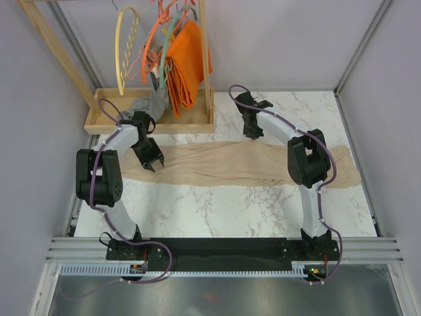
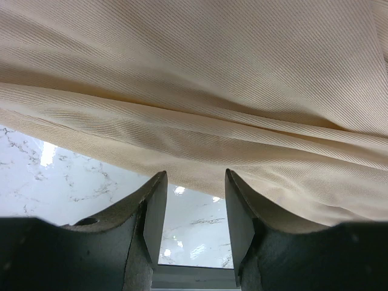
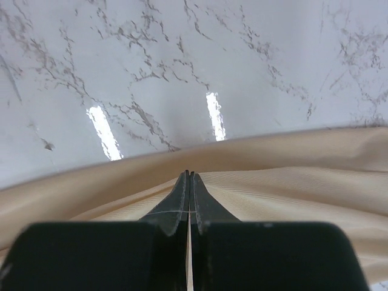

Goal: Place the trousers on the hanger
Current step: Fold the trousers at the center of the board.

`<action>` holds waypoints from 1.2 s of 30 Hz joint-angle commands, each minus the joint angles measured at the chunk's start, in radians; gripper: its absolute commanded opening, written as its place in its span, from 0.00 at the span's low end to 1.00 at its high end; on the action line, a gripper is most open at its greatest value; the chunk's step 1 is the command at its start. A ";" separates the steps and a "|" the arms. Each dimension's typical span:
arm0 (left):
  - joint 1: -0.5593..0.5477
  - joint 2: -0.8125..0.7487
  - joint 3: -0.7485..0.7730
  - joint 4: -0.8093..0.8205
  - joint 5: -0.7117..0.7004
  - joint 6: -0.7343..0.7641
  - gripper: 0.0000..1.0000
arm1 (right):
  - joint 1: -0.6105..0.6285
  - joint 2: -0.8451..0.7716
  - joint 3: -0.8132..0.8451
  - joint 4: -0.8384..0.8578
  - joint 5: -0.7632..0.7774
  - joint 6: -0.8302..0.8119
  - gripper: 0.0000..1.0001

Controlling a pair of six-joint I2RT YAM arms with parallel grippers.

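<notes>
Beige trousers (image 1: pixel 223 164) partly hidden beneath open left jaws; right jaws closed at edge, pinch unclear.

**Top external:** we look steeply down from above and behind, with the base plate (image 1: pixel 223 250) at lower centre and the whole table (image 1: pixel 217 210) in the frame.

**Left wrist:** we look past the left gripper (image 2: pixel 195 176) at bottom centre, very near the trousers (image 2: pixel 200 91).

**Right wrist:** we look past the right gripper (image 3: pixel 190 174) at bottom centre, equally near.

All 3 views share trousers and marble. The 2 wrist views show different stretches.
</notes>
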State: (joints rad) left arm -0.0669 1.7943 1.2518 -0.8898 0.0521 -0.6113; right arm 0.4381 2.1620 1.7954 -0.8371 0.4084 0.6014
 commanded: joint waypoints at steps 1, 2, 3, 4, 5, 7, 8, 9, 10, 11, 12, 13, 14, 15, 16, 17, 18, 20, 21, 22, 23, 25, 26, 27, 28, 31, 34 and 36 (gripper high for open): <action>0.009 -0.059 -0.003 -0.018 -0.028 0.038 0.50 | -0.004 0.028 0.064 0.036 0.029 -0.020 0.00; 0.009 -0.061 -0.002 -0.018 -0.029 0.039 0.50 | -0.007 0.036 0.067 0.038 0.029 -0.020 0.00; 0.009 -0.062 -0.002 -0.020 -0.028 0.038 0.50 | -0.006 0.042 0.068 0.046 0.027 -0.025 0.00; 0.009 -0.062 0.000 -0.021 -0.028 0.039 0.50 | -0.009 0.061 0.070 0.050 0.021 -0.028 0.00; 0.009 -0.062 0.001 -0.023 -0.026 0.039 0.50 | -0.010 0.071 0.079 0.050 0.012 -0.034 0.02; 0.009 -0.067 0.003 -0.026 -0.024 0.042 0.50 | -0.012 0.096 0.087 0.049 -0.026 -0.043 0.16; 0.010 -0.070 0.005 -0.029 -0.024 0.042 0.50 | -0.012 0.099 0.090 0.047 -0.037 -0.051 0.21; 0.010 -0.070 0.005 -0.029 -0.023 0.044 0.50 | -0.013 0.095 0.088 0.044 -0.048 -0.054 0.27; 0.010 -0.073 0.006 -0.029 -0.021 0.044 0.50 | -0.013 0.078 0.085 0.046 -0.054 -0.060 0.37; 0.010 -0.075 0.006 -0.029 -0.020 0.042 0.50 | -0.012 0.068 0.084 0.043 -0.057 -0.067 0.39; 0.010 -0.075 0.006 -0.029 -0.015 0.041 0.50 | -0.015 0.055 0.084 0.030 -0.057 -0.080 0.41; 0.010 -0.073 0.006 -0.028 -0.011 0.038 0.50 | -0.022 0.023 0.084 0.018 -0.053 -0.083 0.44; 0.010 -0.070 0.006 -0.023 -0.011 0.036 0.50 | -0.030 0.003 0.078 -0.006 -0.046 -0.086 0.45; 0.010 -0.059 0.006 -0.018 -0.011 0.033 0.50 | -0.039 -0.020 0.070 -0.020 -0.037 -0.087 0.47; 0.010 -0.056 0.006 -0.015 -0.015 0.033 0.50 | -0.067 -0.071 0.058 -0.031 -0.020 -0.089 0.52; 0.010 -0.052 0.006 -0.011 -0.015 0.030 0.50 | -0.085 -0.100 0.020 -0.043 -0.017 -0.094 0.52; 0.010 -0.046 0.006 0.000 -0.015 0.027 0.50 | -0.107 -0.128 -0.002 -0.045 -0.013 -0.098 0.52; 0.013 -0.044 -0.002 0.012 -0.018 0.021 0.50 | -0.194 -0.201 -0.075 -0.057 0.004 -0.110 0.52; 0.015 -0.044 -0.003 0.018 -0.018 0.021 0.50 | -0.232 -0.220 -0.099 -0.069 0.001 -0.115 0.52; 0.015 -0.042 -0.005 0.026 -0.024 0.022 0.50 | -0.310 -0.247 -0.117 -0.083 -0.009 -0.111 0.52; 0.015 -0.041 -0.008 0.029 -0.029 0.025 0.50 | -0.347 -0.257 -0.154 -0.094 -0.032 -0.109 0.52; 0.015 -0.036 -0.012 0.037 -0.047 0.031 0.50 | -0.432 -0.281 -0.191 -0.097 -0.049 -0.107 0.48; 0.015 -0.033 -0.015 0.041 -0.049 0.035 0.50 | -0.496 -0.286 -0.220 -0.096 -0.074 -0.104 0.45; 0.015 -0.030 -0.018 0.041 -0.049 0.036 0.50 | -0.496 -0.286 -0.234 -0.092 -0.080 -0.104 0.45; 0.015 -0.027 -0.026 0.046 -0.049 0.038 0.50 | -0.530 -0.281 -0.247 -0.092 -0.085 -0.100 0.44; 0.015 -0.027 -0.055 0.058 -0.038 0.036 0.50 | -0.600 -0.280 -0.306 -0.088 -0.109 -0.085 0.42; 0.015 -0.032 -0.080 0.071 -0.024 0.033 0.50 | -0.668 -0.304 -0.390 -0.054 -0.121 -0.077 0.42; 0.015 -0.026 -0.081 0.074 -0.024 0.035 0.49 | -0.705 -0.323 -0.424 -0.043 -0.131 -0.075 0.42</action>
State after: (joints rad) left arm -0.0566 1.7607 1.1782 -0.8497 0.0284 -0.6067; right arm -0.2195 1.8839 1.3994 -0.8925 0.3061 0.5095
